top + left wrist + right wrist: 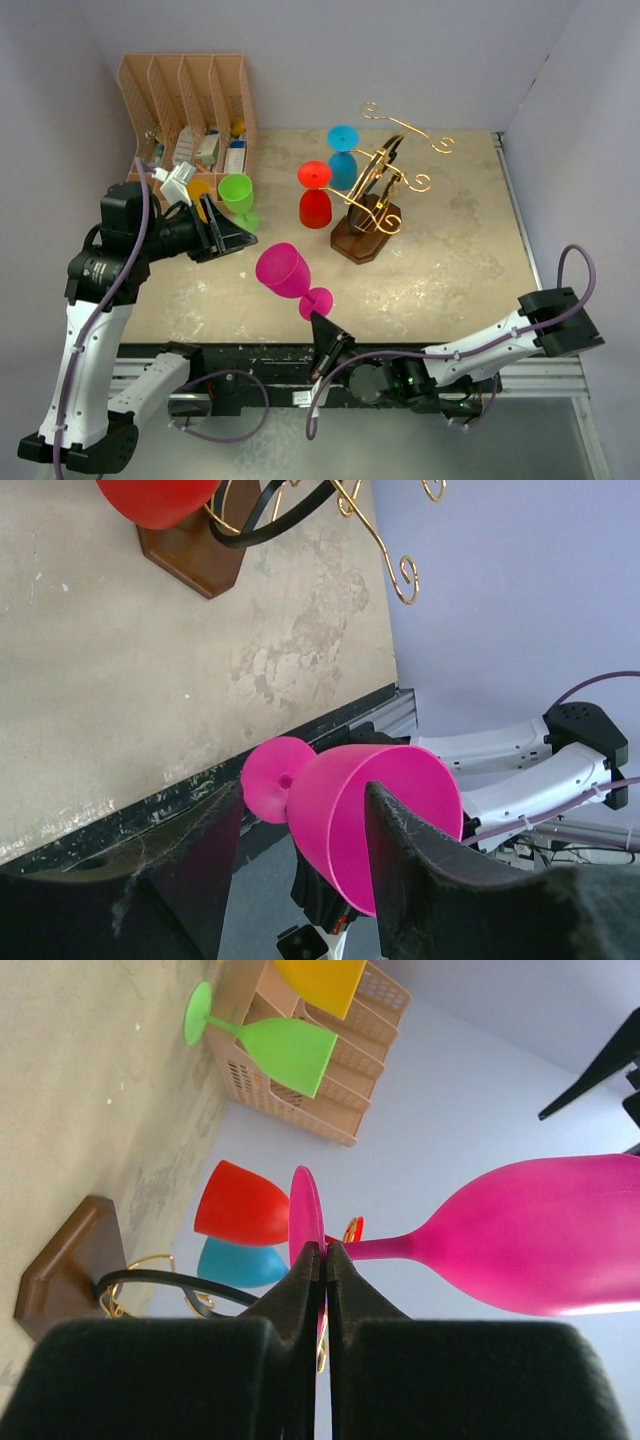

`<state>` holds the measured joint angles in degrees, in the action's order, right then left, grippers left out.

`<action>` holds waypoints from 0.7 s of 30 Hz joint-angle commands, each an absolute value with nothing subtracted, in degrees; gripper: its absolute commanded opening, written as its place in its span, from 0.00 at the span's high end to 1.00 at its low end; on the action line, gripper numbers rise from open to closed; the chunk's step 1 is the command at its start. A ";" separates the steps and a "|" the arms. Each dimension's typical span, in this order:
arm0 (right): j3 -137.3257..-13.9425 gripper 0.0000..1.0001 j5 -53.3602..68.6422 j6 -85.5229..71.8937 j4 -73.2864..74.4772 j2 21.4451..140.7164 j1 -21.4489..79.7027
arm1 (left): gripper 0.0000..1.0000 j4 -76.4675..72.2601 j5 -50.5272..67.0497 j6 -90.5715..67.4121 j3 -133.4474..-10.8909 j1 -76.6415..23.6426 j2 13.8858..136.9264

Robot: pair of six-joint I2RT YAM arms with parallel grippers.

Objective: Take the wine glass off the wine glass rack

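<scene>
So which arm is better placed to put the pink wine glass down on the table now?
Right. The right gripper has its jaws shut on the foot of the pink wine glass; the left gripper has open jaws, clamping nothing.

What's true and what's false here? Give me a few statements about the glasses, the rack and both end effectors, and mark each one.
1. The right end effector is shut on the foot of the pink wine glass. True.
2. The left end effector is clamped shut. False: it is open.
3. The pink wine glass hangs on the wine glass rack. False: it is held off it, near the front edge of the table.
4. The green glass stands upright beside the tan organizer. True.
</scene>
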<state>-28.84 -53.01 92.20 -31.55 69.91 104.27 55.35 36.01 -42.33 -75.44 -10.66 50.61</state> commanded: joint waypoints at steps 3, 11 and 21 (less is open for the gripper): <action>-30.77 1.00 -53.61 90.96 -32.43 71.60 104.66 | 0.45 57.35 38.87 -39.91 -75.94 -10.80 48.41; -31.84 1.00 -53.12 90.22 -32.15 73.45 104.60 | 0.48 56.99 42.72 -39.68 -72.24 -10.79 45.80; -33.14 1.00 -52.73 90.66 -33.57 74.79 104.61 | 0.49 57.63 42.47 -37.49 -68.41 -10.81 44.68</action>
